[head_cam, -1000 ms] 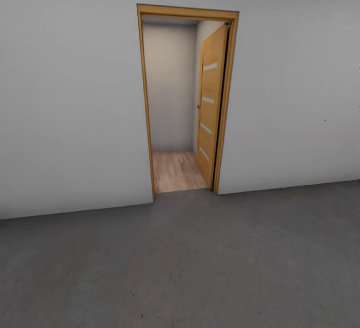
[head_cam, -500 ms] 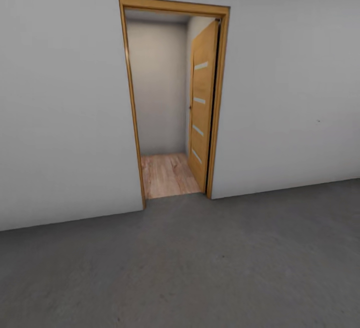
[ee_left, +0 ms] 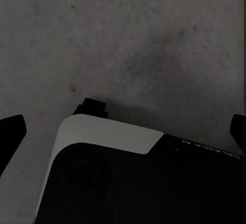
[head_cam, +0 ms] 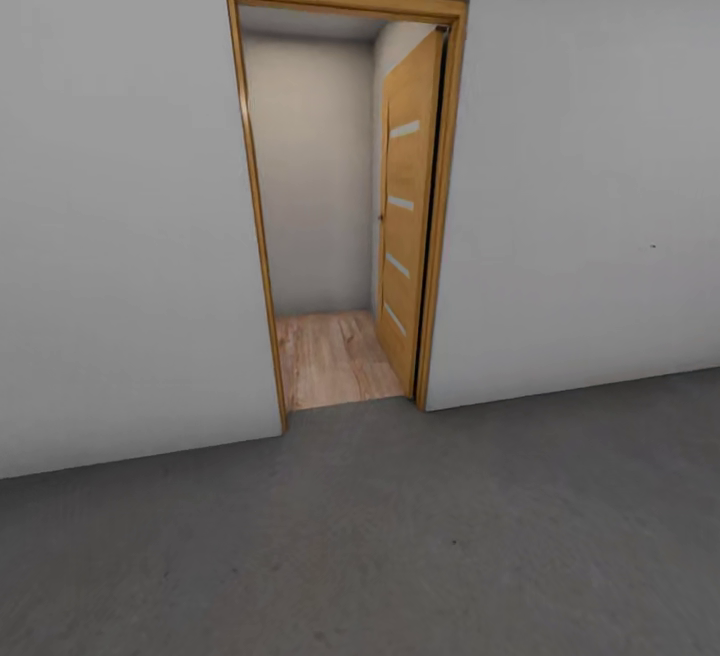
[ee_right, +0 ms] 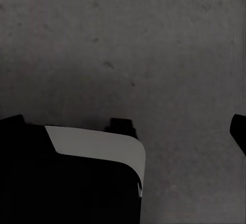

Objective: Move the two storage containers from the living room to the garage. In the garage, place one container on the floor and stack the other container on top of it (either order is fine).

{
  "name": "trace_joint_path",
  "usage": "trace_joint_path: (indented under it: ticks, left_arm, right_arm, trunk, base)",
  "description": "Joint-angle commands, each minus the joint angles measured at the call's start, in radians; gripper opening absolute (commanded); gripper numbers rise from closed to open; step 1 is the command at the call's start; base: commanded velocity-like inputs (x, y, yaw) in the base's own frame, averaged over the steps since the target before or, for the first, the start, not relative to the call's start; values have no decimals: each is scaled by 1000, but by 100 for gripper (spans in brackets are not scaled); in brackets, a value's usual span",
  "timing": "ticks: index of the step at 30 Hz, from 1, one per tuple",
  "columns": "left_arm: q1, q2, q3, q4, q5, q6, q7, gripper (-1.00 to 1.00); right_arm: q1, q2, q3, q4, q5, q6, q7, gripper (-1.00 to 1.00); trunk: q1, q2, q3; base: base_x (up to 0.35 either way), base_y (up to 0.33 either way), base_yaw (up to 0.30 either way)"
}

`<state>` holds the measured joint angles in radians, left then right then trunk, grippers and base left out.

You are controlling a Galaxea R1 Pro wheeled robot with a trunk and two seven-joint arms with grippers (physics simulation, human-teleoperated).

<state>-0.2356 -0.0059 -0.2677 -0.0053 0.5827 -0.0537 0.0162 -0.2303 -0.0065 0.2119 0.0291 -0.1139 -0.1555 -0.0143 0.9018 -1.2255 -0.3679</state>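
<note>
I stand in the garage on its dark grey concrete floor (head_cam: pixel 400 536), facing a pale grey wall (head_cam: pixel 120 236) with a wooden door frame (head_cam: pixel 252 186). The two storage containers are out of view. In the left wrist view my left gripper (ee_left: pixel 123 131) hangs open over the concrete, its dark fingertips (ee_left: pixel 11 129) far apart, with nothing between them. In the right wrist view my right gripper (ee_right: pixel 125 126) is likewise open and empty above the floor. My own black and white base (ee_left: pixel 107 137) lies under both.
The wooden door (head_cam: pixel 405 206) is swung open inward along the passage's right side. Light wood plank flooring (head_cam: pixel 330 356) begins past the threshold, ending at a plain back wall (head_cam: pixel 310 166). Open concrete stretches to either side.
The whole head view has shifted: the doorway now looks larger and sits further left, so the camera has moved closer to it. Nothing in the room itself has moved.
</note>
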Motion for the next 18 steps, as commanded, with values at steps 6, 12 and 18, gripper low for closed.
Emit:
trace_joint_path:
  ticks: [6, 12, 18]
  left_arm:
    - [-1, 0, -8, 1, 8, -4, 1, 100]
    - [-1, 0, -8, 1, 7, -4, 1, 100]
    - [-1, 0, -8, 1, 5, -5, 1, 100]
  right_arm:
    - [-1, 5, 7, 6, -14, 10, 10, 100]
    - [-1, 3, 6, 5, -14, 46, 1, 100]
    - [-1, 2, 6, 5, -15, 46, -3, 100]
  trunk:
    - [1, -1, -1]
    - [1, -1, -1]
    - [1, -1, -1]
  base:
    - [322, 0, 0]
    - [322, 0, 0]
    - [322, 0, 0]
